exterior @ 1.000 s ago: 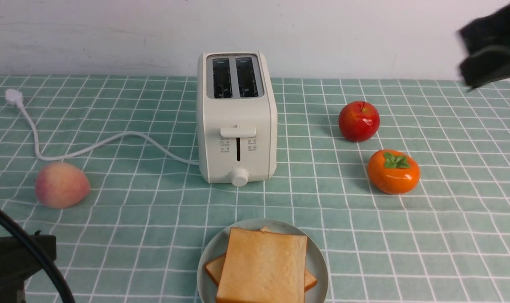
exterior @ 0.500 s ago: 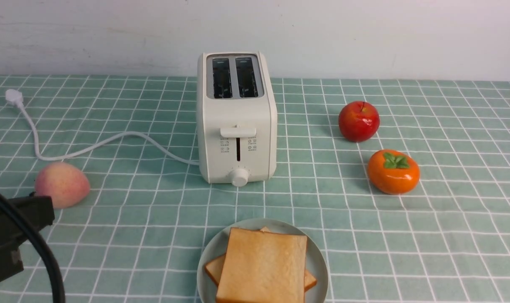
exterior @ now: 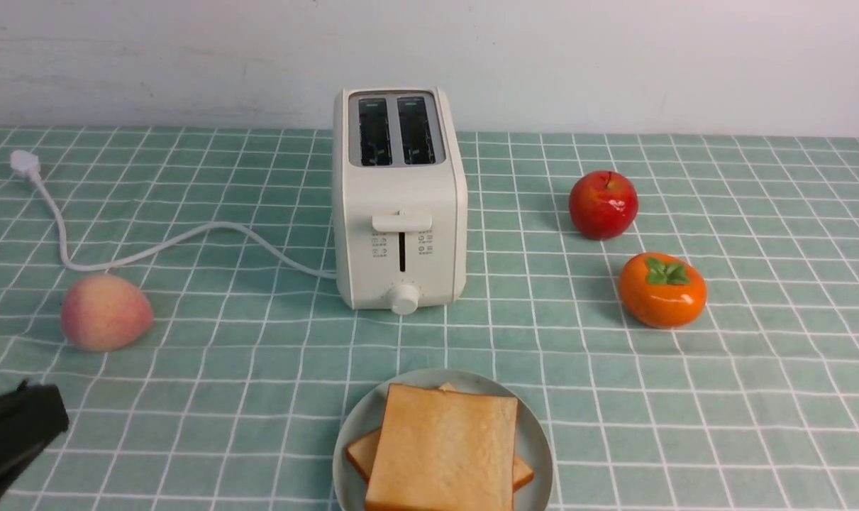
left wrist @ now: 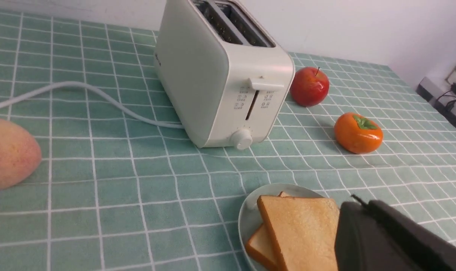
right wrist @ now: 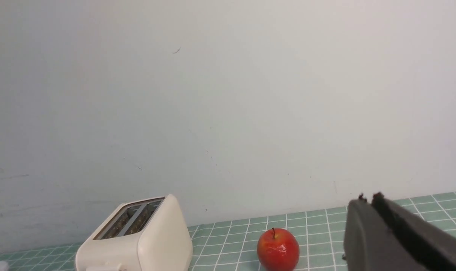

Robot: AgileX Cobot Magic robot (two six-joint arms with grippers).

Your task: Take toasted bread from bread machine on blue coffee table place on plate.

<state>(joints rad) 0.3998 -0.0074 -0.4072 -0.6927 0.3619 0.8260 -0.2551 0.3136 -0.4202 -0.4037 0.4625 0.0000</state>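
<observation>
Two slices of toasted bread (exterior: 443,447) lie stacked on the pale plate (exterior: 537,436) at the near edge of the blue coffee table (exterior: 259,369); the lower slice (exterior: 362,454) peeks out on the left. The bread machine (exterior: 399,199) stands behind the plate with both slots empty. My left gripper (exterior: 46,406) is raised well above the table at the near left, shut and holding nothing; the left wrist view shows the bread beyond its tip (left wrist: 359,206). The right gripper (right wrist: 368,198) is outside the front view, raised, its fingers together and empty.
A peach (exterior: 105,312) lies left of the toaster, near its white cord (exterior: 152,245) and plug (exterior: 23,163). A red apple (exterior: 603,204) and an orange persimmon (exterior: 662,289) sit to the right. A white wall backs the table.
The right arm, at the upper right a second ago, has left the front view. The left arm rose, then drew back and down toward the near left corner.
</observation>
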